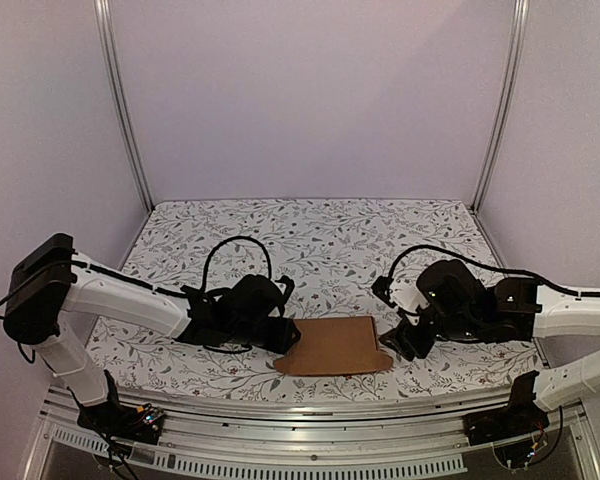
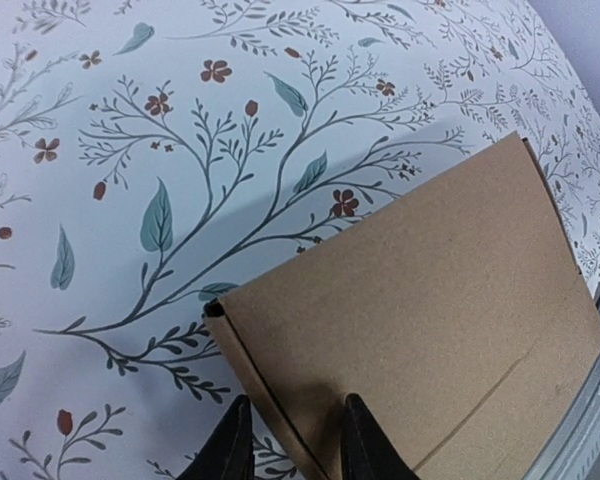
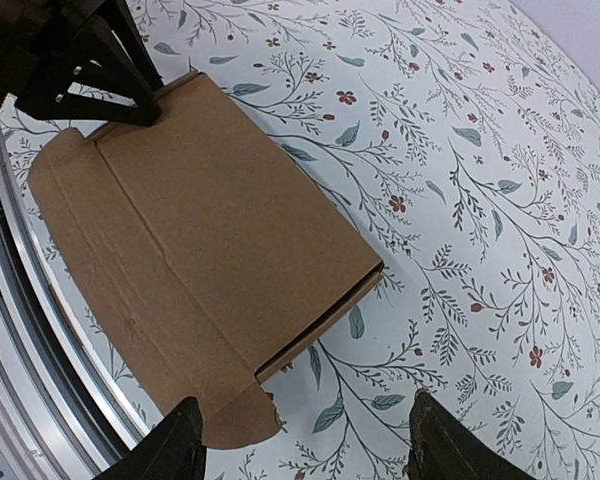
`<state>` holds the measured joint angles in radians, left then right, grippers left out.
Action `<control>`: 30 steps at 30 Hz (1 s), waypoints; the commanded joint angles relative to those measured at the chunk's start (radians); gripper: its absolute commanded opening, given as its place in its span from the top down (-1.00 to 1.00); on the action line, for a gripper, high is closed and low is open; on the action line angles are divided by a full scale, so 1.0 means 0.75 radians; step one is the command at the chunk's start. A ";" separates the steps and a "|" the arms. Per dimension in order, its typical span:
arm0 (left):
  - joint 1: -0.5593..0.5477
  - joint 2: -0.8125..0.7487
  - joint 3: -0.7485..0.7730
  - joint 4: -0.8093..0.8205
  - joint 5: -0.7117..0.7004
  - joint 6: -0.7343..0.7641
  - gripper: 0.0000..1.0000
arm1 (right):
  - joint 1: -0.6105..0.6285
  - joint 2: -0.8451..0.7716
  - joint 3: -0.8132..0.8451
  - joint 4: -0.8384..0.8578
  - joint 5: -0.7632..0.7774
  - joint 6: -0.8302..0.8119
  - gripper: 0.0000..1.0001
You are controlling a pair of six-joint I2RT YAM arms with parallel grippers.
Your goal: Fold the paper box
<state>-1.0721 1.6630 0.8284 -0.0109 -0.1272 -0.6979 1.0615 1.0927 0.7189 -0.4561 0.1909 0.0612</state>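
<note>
Item: paper box point(image 1: 332, 346), flat on worktop point(image 1: 330, 240). Our left fingers point(image 2: 230, 445) straddle its edge; right fingers point(image 3: 175, 445) wide, empty. Risk, we judge: unheld box may shift as fingers close.

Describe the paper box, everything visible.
The paper box is plain brown unprinted cardboard, folded into a flat shallow rectangle, with creases and a round-ended flap along its near side. It lies near the front edge of the floral table. The left gripper straddles its left edge; the right gripper hangs open off its right end, not touching.
</note>
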 commanded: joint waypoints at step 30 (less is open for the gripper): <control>0.002 0.018 -0.086 -0.059 0.010 0.040 0.44 | -0.248 0.531 0.040 0.182 -0.307 0.872 0.28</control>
<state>-1.0721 1.6604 0.8021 0.0406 -0.1268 -0.6849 0.8829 1.4693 0.7921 -0.3626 -0.0113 0.6640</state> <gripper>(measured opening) 0.281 0.385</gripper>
